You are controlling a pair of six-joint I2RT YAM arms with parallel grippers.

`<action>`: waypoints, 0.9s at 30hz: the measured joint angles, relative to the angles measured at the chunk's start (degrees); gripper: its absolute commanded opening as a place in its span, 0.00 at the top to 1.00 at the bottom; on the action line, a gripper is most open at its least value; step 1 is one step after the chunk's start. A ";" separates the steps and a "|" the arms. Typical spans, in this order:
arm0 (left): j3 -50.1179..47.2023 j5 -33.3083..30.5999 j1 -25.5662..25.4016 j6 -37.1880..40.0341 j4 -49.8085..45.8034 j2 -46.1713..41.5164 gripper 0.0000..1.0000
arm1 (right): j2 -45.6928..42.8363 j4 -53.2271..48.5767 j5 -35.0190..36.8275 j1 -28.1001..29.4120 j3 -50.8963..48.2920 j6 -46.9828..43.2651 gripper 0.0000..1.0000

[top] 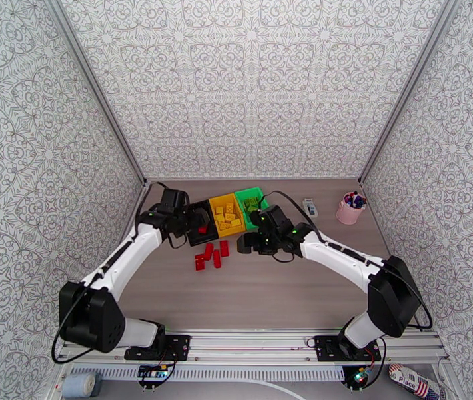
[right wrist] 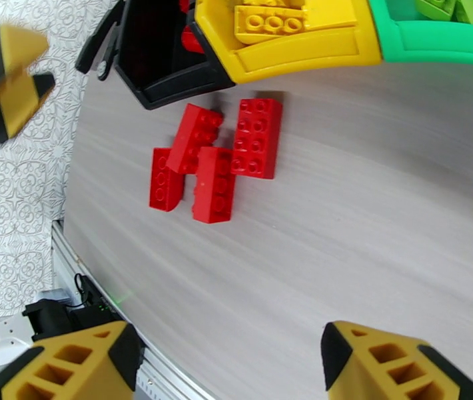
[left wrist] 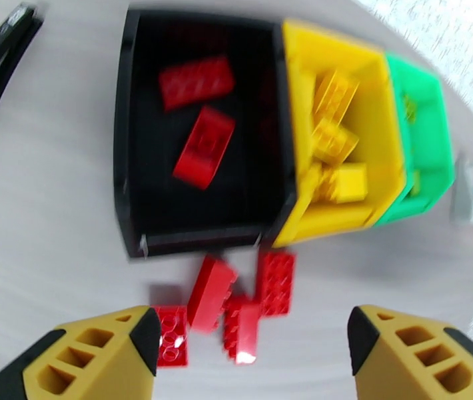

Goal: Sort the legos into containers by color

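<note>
My left hand (left wrist: 255, 341) hung near the front of the black bin (left wrist: 122, 161), its fingers spread wide with nothing between them. Two red bricks (left wrist: 204, 147) lay inside that bin. Just in front of it, on the table (top: 270, 295), I saw four more red bricks (right wrist: 213, 185) in a tight cluster, touching one another, one of them tilted against its neighbours. Joined to the black bin's right side was the yellow bin (left wrist: 323, 221), holding a heap of yellow bricks (left wrist: 335, 138). Next to that was the green bin (left wrist: 430, 195), with green bricks (right wrist: 446, 5) in it. My right hand (right wrist: 230, 355) hovered above the table just right of the loose red cluster, in front of the green bin, fingers likewise wide apart and empty. Farther right, a small grey object (top: 310, 208) lay near the green bin, and a pink cup (top: 350, 209) stood well apart from the bins.
</note>
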 measured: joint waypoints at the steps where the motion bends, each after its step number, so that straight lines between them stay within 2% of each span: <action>1: -0.98 -0.50 -0.63 0.00 -0.39 -0.46 0.19 | -0.02 0.00 0.09 0.00 -0.24 -0.11 0.24; 14: -15.02 -4.28 -7.02 -4.52 -1.11 -4.39 0.16 | -1.07 1.55 1.09 0.00 -5.97 -0.13 0.23; 27: -22.12 -4.31 -8.41 -8.46 1.53 -5.05 0.15 | -1.92 4.83 1.07 0.17 -12.20 1.86 0.20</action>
